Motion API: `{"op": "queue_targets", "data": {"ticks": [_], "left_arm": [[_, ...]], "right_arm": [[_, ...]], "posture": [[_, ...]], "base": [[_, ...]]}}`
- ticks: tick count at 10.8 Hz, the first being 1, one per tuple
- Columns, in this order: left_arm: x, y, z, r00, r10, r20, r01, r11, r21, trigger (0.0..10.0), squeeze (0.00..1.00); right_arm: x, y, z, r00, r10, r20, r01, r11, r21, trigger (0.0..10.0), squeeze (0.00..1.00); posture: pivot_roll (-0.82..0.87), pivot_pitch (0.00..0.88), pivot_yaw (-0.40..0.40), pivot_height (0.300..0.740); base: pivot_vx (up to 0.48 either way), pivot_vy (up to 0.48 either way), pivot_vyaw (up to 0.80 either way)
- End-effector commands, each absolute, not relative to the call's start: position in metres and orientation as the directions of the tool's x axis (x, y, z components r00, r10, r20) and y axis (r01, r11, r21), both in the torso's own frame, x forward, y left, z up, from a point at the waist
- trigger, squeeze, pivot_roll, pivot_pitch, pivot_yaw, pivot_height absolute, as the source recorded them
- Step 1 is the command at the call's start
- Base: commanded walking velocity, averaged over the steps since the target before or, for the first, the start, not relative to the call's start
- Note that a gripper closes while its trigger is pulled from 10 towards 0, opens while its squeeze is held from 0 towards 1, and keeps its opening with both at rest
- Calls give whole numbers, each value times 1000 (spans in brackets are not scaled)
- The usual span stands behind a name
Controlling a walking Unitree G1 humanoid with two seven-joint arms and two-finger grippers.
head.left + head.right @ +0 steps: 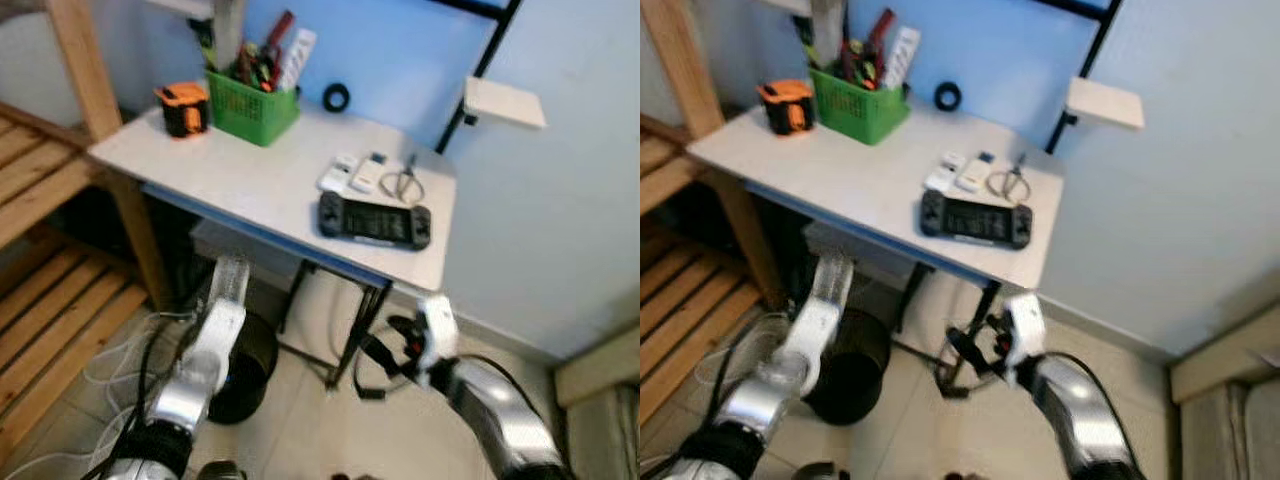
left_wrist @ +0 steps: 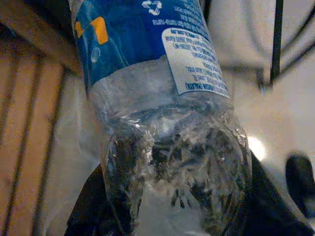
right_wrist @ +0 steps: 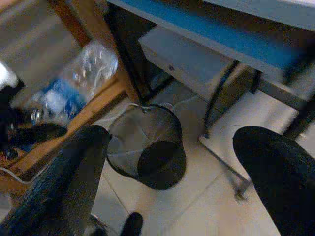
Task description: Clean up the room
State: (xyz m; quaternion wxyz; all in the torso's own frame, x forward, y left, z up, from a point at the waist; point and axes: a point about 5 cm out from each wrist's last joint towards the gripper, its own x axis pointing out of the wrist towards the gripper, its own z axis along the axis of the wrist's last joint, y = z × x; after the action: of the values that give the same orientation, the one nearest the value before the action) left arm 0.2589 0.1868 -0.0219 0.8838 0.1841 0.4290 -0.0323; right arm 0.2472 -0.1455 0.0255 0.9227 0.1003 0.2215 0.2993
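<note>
The left tool (image 2: 172, 216) is clamped on a crumpled clear bottle (image 1: 228, 280) with a blue label, held above the black bin (image 3: 150, 157), while the right tool (image 3: 172, 162) hangs apart.

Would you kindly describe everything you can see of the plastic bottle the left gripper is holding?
The plastic bottle is clear, thin and crinkled, with a blue label bearing orange marks, a white panel of small print and a recycling sign. It looks empty. The left gripper is shut on it, its black fingers clasping one end, holding it tilted above the black mesh bin on the tiled floor, in front of the white table. Its cap cannot be seen.
</note>
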Motion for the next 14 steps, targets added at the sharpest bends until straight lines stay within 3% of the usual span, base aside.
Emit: {"op": "queue_targets", "data": {"ticks": [1,6,7,10,14], "left_arm": [[260,184,-25,626,105,-773,199,937,288,10000,0],[250,204,-43,560,234,-795,187,899,396,10000,0],[248,210,-43,558,257,-789,189,887,421,10000,1000],[255,226,-35,607,285,-742,264,808,527,10000,1000],[255,228,-34,615,284,-736,282,792,541,10000,1000]], "right_arm": [[244,-155,30,728,587,-354,-501,808,310,10000,380],[217,-169,40,671,618,-410,-536,786,307,10000,373],[214,-170,41,666,619,-417,-536,785,310,10000,373],[209,-172,43,668,608,-429,-522,794,313,10000,376],[199,-171,41,656,610,-445,-515,792,328,10000,380]], "posture": [[89,151,-151,740],[5,185,-200,740],[3,183,-202,740],[-16,178,-194,740],[-31,179,-199,740]], "base": [[0,0,0],[0,0,0],[0,0,0],[0,0,0],[0,0,0]]}}
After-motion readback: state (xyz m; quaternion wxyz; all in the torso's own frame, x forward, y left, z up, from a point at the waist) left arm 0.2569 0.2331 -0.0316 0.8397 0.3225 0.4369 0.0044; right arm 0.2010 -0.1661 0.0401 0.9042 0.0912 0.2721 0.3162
